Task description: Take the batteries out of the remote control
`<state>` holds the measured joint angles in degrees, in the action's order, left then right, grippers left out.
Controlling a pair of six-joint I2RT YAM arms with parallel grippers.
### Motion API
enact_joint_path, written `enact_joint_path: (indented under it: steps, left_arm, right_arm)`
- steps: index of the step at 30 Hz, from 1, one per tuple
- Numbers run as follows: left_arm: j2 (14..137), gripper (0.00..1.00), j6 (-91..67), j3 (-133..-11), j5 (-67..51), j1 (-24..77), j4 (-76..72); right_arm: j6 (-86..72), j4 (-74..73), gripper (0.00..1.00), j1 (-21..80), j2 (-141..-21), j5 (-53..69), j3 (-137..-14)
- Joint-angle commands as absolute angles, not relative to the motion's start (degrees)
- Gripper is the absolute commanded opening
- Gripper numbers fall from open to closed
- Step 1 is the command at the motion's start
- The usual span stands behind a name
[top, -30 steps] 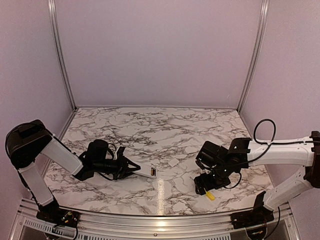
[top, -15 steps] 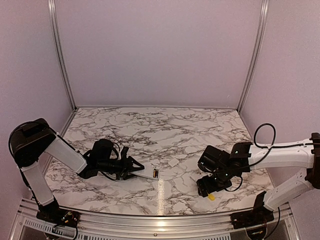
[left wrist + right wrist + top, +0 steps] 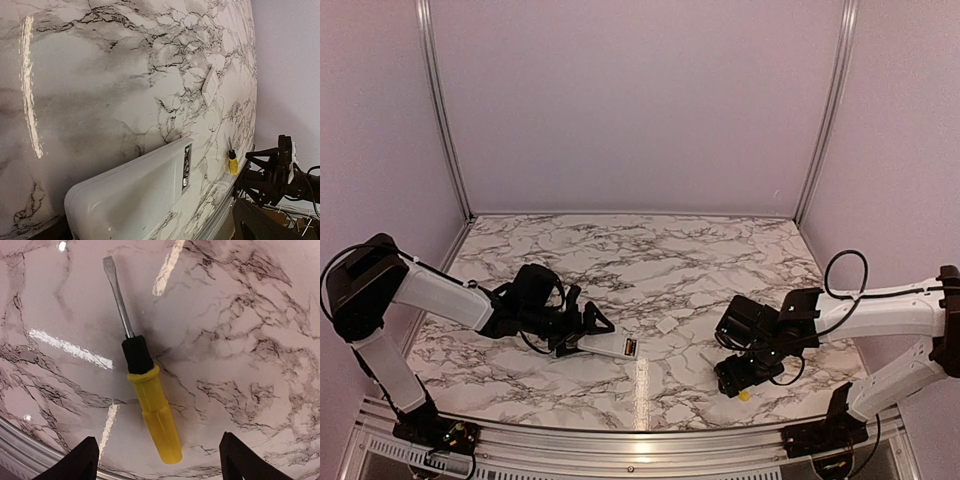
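The white remote control (image 3: pixel 608 346) lies flat on the marble, and the dark battery recess (image 3: pixel 628 347) at its right end shows a coppery glint. In the left wrist view the remote control (image 3: pixel 140 195) fills the lower frame and its recess (image 3: pixel 187 166) is seen edge-on, so the batteries are not clear there. My left gripper (image 3: pixel 576 332) is open, its fingers spread on either side of the remote's left end. My right gripper (image 3: pixel 161 462) is open low over the yellow-handled screwdriver (image 3: pixel 150 405), its fingertips (image 3: pixel 82 460) well apart from the handle.
A small white cover piece (image 3: pixel 667 325) lies between the two arms, also seen as the cover piece (image 3: pixel 210 86) in the left wrist view. The screwdriver (image 3: pixel 745 394) lies close to the table's metal front rail (image 3: pixel 640 440). Purple walls close in the back and sides.
My left gripper has opened and let go of the remote's left end. My right gripper has come down closer over the screwdriver.
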<state>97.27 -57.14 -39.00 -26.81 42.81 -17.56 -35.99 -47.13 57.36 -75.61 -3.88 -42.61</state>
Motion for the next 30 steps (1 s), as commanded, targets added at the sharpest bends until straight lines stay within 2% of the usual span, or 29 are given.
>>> enact_joint_path:
  steps: [1,12,20,30]
  left_arm:
    - [94.89,0.99,-52.69,-40.26,-22.53,42.89,-4.52]
    - [90.54,0.99,-47.02,-45.83,-14.20,42.89,10.74]
    - [88.28,0.99,-44.10,-48.85,-8.96,42.88,17.67]
    - [83.32,0.99,-36.93,-51.30,-5.62,42.89,18.35]
  right_arm:
    - [-33.98,-46.08,0.81,57.07,-74.59,-4.74,-40.96]
    - [-33.56,-43.44,0.68,53.56,-73.80,-3.72,-39.65]
    - [-32.77,-41.27,0.63,53.53,-76.01,-1.29,-39.45]
    - [-32.62,-39.88,0.51,53.56,-78.01,-0.66,-37.95]
